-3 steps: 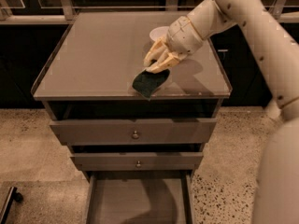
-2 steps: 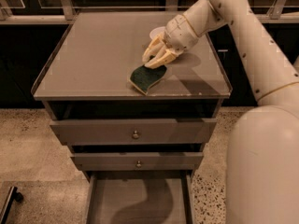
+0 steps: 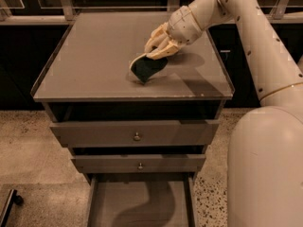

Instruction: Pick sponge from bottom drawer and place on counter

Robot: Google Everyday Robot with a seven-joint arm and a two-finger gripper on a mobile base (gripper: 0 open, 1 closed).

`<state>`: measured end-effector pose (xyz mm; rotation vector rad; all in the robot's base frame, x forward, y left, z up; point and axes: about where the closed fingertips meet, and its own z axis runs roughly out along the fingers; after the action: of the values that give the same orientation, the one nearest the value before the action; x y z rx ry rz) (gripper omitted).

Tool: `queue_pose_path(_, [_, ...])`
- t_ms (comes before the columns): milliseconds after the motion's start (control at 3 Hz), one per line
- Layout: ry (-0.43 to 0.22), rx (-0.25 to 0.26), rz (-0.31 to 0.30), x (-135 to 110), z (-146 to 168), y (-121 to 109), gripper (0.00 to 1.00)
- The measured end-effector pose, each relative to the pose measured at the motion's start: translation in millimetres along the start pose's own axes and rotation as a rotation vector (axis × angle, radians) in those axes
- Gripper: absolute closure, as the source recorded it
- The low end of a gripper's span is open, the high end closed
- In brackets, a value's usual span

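Sponge (image 3: 147,69) clamped by top edge, just below gripper (image 3: 157,51). Held low, corner touching counter (image 3: 94,56), for gentle release.

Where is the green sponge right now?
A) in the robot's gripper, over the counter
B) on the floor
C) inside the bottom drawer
A: the sponge hangs tilted from the gripper over the counter, not in the open bottom drawer.

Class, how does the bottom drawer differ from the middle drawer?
The bottom drawer is pulled out, showing its floor; the middle drawer is shut, showing a knob. The bottom drawer looks narrower than the middle drawer. Both are grey. The gripper, above the counter, grips the sponge.
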<state>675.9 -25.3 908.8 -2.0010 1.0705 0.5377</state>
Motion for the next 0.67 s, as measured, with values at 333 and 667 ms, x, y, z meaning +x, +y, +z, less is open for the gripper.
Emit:
queue_pose_path(333, [-0.002,0.012,0.000,0.4,3.3,-4.4,0.59])
queue_pose_path(667, [-0.002,0.012,0.000,0.4,3.3,-4.4,0.36])
